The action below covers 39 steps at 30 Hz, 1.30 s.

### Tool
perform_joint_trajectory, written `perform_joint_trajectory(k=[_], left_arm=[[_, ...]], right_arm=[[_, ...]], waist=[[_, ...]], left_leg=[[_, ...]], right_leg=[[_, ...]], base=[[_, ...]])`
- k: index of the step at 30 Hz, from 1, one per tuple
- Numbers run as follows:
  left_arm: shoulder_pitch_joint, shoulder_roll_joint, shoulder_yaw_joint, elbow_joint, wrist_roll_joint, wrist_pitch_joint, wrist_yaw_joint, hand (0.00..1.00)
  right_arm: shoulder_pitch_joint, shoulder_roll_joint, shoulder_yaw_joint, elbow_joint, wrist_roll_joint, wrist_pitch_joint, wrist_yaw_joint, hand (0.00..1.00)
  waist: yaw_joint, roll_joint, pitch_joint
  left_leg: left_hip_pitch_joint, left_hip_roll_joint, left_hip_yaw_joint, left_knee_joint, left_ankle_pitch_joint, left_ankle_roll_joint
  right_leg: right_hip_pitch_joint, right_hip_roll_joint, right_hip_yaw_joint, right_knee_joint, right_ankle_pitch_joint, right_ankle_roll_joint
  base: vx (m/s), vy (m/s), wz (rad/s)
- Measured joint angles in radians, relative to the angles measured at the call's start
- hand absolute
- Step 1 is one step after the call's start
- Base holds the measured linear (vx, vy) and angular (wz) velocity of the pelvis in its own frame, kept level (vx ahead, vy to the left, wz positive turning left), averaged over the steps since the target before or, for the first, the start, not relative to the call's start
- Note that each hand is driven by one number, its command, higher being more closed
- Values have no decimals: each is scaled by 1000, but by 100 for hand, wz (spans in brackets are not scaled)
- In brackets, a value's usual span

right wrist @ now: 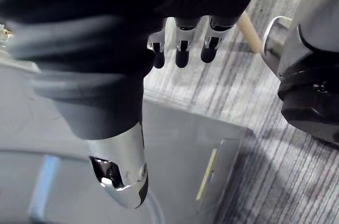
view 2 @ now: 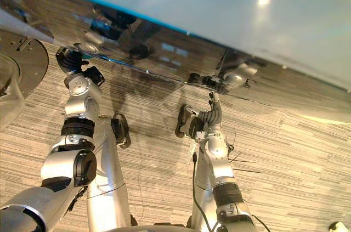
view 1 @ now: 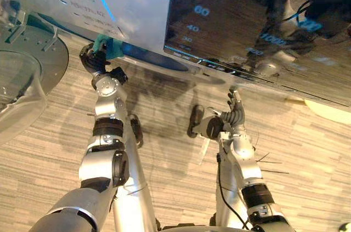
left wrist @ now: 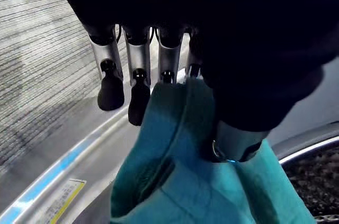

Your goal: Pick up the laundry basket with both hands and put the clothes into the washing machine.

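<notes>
A teal cloth (view 1: pixel 108 45) hangs at the front of the washing machine (view 1: pixel 247 29), by the rim of its drum opening (left wrist: pixel 312 181). My left hand (view 1: pixel 92 59) is raised to it. In the left wrist view the thumb (left wrist: pixel 238 139) pinches the teal cloth (left wrist: pixel 190 176) against the fingers (left wrist: pixel 139 83). My right hand (view 1: pixel 236 108) hangs lower in front of the machine's grey front (right wrist: pixel 201 144), touching nothing. Its fingers (right wrist: pixel 180 49) are straight and its thumb (right wrist: pixel 122 176) stands apart.
The machine's round glass door (view 1: pixel 22 78) stands swung open at the left. The dark glossy control panel (view 2: pixel 164 45) juts out just above both hands. A cream curved tabletop stands above the striped carpet floor (view 1: pixel 307 150) at the right.
</notes>
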Motion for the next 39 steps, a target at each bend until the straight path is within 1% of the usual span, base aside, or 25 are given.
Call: perform_joint_trajectory(k=[2, 4, 5, 8, 10, 11, 13, 16, 17, 19, 20, 21, 23, 24, 26, 27, 29, 30, 32, 33, 34, 35, 37, 38, 39], left_arm=[[78, -102, -110, -141, 21, -41, -8, 100], [123, -159, -162, -210, 30, -59, -21, 100], [169, -205, -211, -272, 42, -74, -24, 100], [235, -271, -288, -347, 41, -90, -44, 100], [265, -273, -311, -377, 39, -92, -52, 100], [272, -273, -312, -378, 22, -100, -64, 100], [271, -272, -311, -379, 10, -109, -66, 100], [234, -268, -299, -380, 9, -110, -61, 100], [206, -261, -285, -376, 9, -110, -57, 100], [137, -222, -232, -358, 10, -109, -46, 100], [83, -183, -201, -342, 9, -109, -27, 100], [53, -163, -188, -330, 8, -109, -17, 100], [-59, -78, -166, -302, 8, -108, 10, 100], [-85, -57, -165, -289, 8, -108, 13, 100], [-171, 20, -165, -224, 7, -104, 25, 100], [-193, 37, -166, -205, 7, -102, 25, 100], [-267, 93, -187, -128, 9, -84, 23, 100], [-285, 106, -196, -108, 17, -78, 19, 0], [-332, 138, -216, -45, 101, -36, -21, 0], [-338, 147, -226, -35, 126, -26, -34, 0], [-351, 158, -239, -7, 188, -10, -64, 0], [-356, 161, -246, 8, 212, -1, -86, 0], [-383, 164, -273, 83, 259, 30, -173, 0], [-390, 162, -277, 103, 270, 34, -197, 0], [-409, 159, -299, 153, 319, 55, -259, 0]], right_arm=[[-1, 0, 0, 0, 0, 1, -1, 0], [-1, 4, 7, 0, 0, 1, 0, 0], [-1, 4, 9, -1, 0, 1, -1, 0], [-4, 3, 14, -1, 1, 14, -12, 0], [-5, 3, 24, -1, 1, 24, -13, 0], [-6, 3, 30, -1, 3, 34, -14, 0], [-10, 1, 31, -1, 10, 41, -14, 0], [-27, 0, 33, 0, 18, 41, -17, 0], [-36, -1, 33, 1, 23, 42, -20, 0], [-55, -1, 41, 4, 23, 42, -22, 0], [-60, -1, 44, 3, 26, 42, -22, 0], [-60, -1, 44, 3, 31, 41, -22, 0], [-58, 0, 43, 3, 40, 40, -22, 0], [-58, 0, 43, 4, 40, 40, -22, 0], [-58, 2, 43, 3, 40, 36, -20, 0], [-58, 4, 43, 3, 40, 36, -20, 0], [-53, 5, 38, 2, 43, 34, -17, 0], [-51, 5, 37, 2, 43, 33, -15, 0], [-48, 5, 32, 1, 44, 15, -12, 0], [-48, 5, 29, 0, 44, 11, -11, 0], [-50, 5, 21, -3, 50, 1, -11, 0], [-52, 4, 21, -4, 55, -2, -11, 0], [-60, 5, 17, -10, 79, -3, -7, 0], [-67, 6, 14, -9, 80, -2, -4, 0], [-90, 9, 3, -8, 83, 0, 10, 0]], waist=[[13, 0, 0], [13, 0, 0], [10, 0, -1], [12, 1, -1], [12, 1, -1], [13, 1, -1], [14, 1, -1], [14, 1, -1], [15, 2, -1], [12, 2, -1], [10, 2, -1], [9, 2, -1], [-1, 2, -1], [-1, 2, -1], [-10, 2, -1], [-14, 2, -1], [-19, 2, -1], [-21, 2, -1], [-28, 2, -1], [-30, 2, -1], [-32, 2, -1], [-33, 3, -1], [-32, 3, -1], [-33, 3, -1], [-33, 3, -1]], left_leg=[[48, 0, 17, -17, -1, 3], [79, 1, 25, -32, -3, 6], [99, 1, 29, -45, -5, 9], [113, 2, 38, -62, -5, 11], [124, 4, 39, -62, -2, 6], [138, 5, 39, -62, -1, 4], [161, 5, 42, -65, -1, 4], [184, 8, 59, -68, -4, 8], [184, 13, 67, -68, -4, 9], [180, 24, 72, -67, -8, 16], [171, 27, 71, -67, -9, 19], [165, 30, 71, -66, -9, 19], [125, 42, 70, -55, -5, 23], [114, 44, 69, -50, -3, 21], [70, 58, 64, -14, -6, 28], [59, 58, 60, -6, -7, 30], [20, 58, 47, 28, -14, 39], [11, 58, 41, 38, -15, 40], [-18, 56, 36, 74, -29, 45], [-23, 56, 35, 82, -32, 48], [-34, 55, 30, 98, -37, 51], [-39, 55, 26, 106, -39, 53], [-53, 51, 18, 124, -49, 56], [-56, 48, 19, 125, -49, 55], [-62, 39, 18, 125, -49, 56]], right_leg=[[34, -2, 12, -8, -2, 4], [60, -2, 15, -19, -9, 15], [77, -2, 16, -29, -11, 20], [85, -1, 17, -40, -9, 24], [91, 2, 17, -39, -8, 23], [101, 3, 18, -38, -1, 10], [119, 3, 23, -39, 0, 9], [135, 12, 38, -47, 1, 14], [131, 16, 41, -51, 2, 22], [123, 29, 50, -63, 15, 33], [114, 37, 52, -73, 24, 41], [109, 40, 52, -76, 29, 45], [77, 49, 49, -84, 48, 36], [67, 50, 49, -83, 50, 35], [33, 60, 45, -67, 63, 19], [24, 62, 46, -62, 63, 18], [-8, 61, 45, -37, 63, 19], [-15, 61, 45, -29, 61, 21], [-39, 51, 43, 3, 56, 24], [-44, 46, 44, 11, 54, 24], [-52, 45, 47, 24, 46, 35], [-55, 44, 47, 30, 45, 36], [-63, 38, 46, 44, 43, 37], [-65, 34, 46, 47, 43, 37], [-69, 27, 47, 50, 44, 37]], base=[[10, -33, 5], [-18, -53, 3], [-34, -74, 2], [-26, -62, 0], [1, -64, -6], [20, -48, -6], [22, -40, -3], [-17, -36, -6], [-72, -41, -21], [-75, -25, -25], [-58, -6, -21], [-68, -5, -24], [-44, -1, -18], [-13, 7, -15], [0, 15, -17], [5, 21, -12], [5, 20, -5], [0, 0, 0], [-6, 5, 2], [-16, 2, 6], [-11, -2, 4], [0, 0, 0], [-23, -7, 6], [-18, -19, 14], [-9, -15, 12]])
